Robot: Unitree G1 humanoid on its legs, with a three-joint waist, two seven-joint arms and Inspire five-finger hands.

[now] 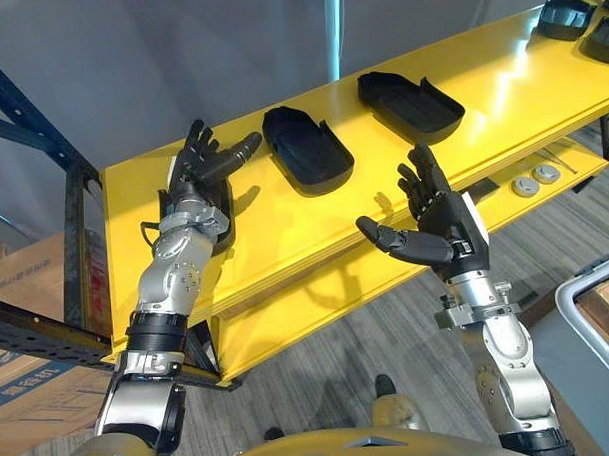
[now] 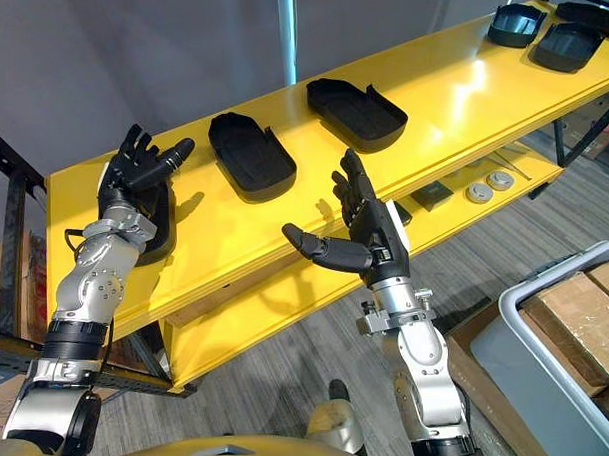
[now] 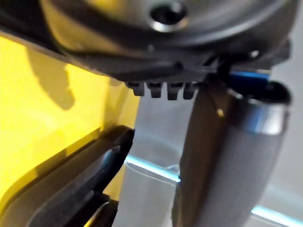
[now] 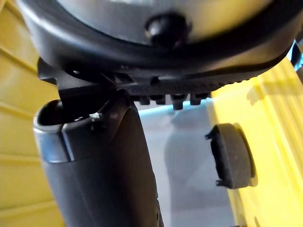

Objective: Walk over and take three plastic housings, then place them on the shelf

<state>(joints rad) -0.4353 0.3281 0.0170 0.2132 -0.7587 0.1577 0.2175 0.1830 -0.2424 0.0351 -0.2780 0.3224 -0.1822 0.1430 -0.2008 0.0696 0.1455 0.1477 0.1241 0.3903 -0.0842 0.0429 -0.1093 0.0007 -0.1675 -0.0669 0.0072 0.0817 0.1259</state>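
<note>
- we see the yellow shelf running from lower left up to the far right, with black plastic housings lying on its top board.
- the first housing sits at the left end of the top board, right under the left hand.
- that left hand is spread above it, fingers straight, thumb pointing along the board, gripping nothing; we cannot tell if it touches the housing.
- the second housing lies open side up just beside it, toward the middle of the board.
- the third housing lies further right, apart from the second.
- three more housings rest at the far right end.
- the right hand hangs off the front edge of the top board, fingers up and relaxed, thumb out, empty.
- on the lower board, two round silver discs lie side by side.
- a grey bin with cardboard boxes stands on the floor at right.
</note>
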